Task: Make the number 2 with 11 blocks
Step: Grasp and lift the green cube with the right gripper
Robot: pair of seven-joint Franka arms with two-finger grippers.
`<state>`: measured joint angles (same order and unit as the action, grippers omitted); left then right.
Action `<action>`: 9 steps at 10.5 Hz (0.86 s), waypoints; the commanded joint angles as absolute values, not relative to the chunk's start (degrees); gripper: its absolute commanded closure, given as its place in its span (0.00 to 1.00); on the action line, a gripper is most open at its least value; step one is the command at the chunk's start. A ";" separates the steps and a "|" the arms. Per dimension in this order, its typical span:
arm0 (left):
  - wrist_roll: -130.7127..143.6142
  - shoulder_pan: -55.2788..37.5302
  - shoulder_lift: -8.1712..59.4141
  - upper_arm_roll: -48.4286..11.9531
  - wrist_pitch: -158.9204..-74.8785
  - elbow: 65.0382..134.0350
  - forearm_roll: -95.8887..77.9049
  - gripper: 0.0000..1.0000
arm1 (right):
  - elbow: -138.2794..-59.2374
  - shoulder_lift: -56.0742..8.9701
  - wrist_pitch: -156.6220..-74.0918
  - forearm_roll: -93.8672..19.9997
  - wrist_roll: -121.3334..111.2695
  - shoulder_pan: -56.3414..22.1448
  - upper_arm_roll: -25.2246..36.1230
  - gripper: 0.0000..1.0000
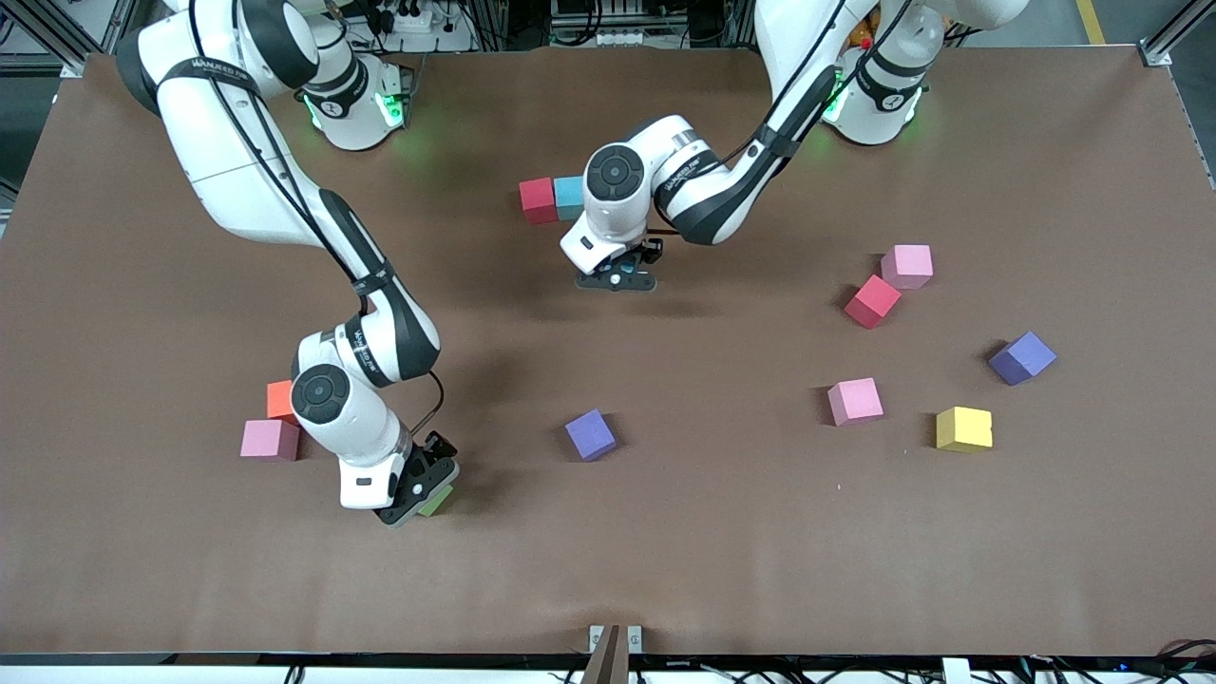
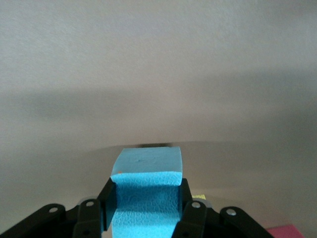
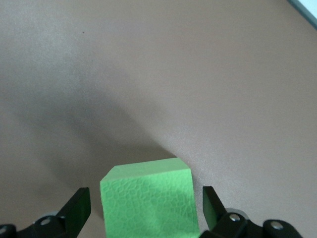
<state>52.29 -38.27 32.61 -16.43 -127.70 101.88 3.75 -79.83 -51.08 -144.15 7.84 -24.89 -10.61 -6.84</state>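
My left gripper (image 1: 617, 277) (image 2: 146, 206) is shut on a light blue block (image 2: 146, 191), low over the bare mat near a red block (image 1: 538, 199) and a light blue block (image 1: 568, 197) that sit side by side. My right gripper (image 1: 418, 494) (image 3: 145, 204) stands open astride the green block (image 1: 437, 501) (image 3: 148, 198), its fingers clear of both sides. Loose blocks: pink (image 1: 907, 265), red (image 1: 872, 300), pink (image 1: 855, 400) and yellow (image 1: 963, 428) toward the left arm's end; orange (image 1: 280, 399) and pink (image 1: 270, 439) beside the right arm.
Two purple cubes lie on the brown mat: one (image 1: 590, 434) near the middle, one (image 1: 1022, 357) toward the left arm's end. The right arm's forearm hangs over the orange block.
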 commanded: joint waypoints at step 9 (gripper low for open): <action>62.93 -39.55 34.10 -18.19 -130.96 101.07 10.11 1.00 | -75.59 -51.94 -136.68 3.45 -26.27 -8.44 -8.17 0.05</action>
<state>60.91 -39.00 33.47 -17.88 -130.38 101.61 8.46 -77.18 -51.10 -138.26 5.96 -24.90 -9.74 -6.88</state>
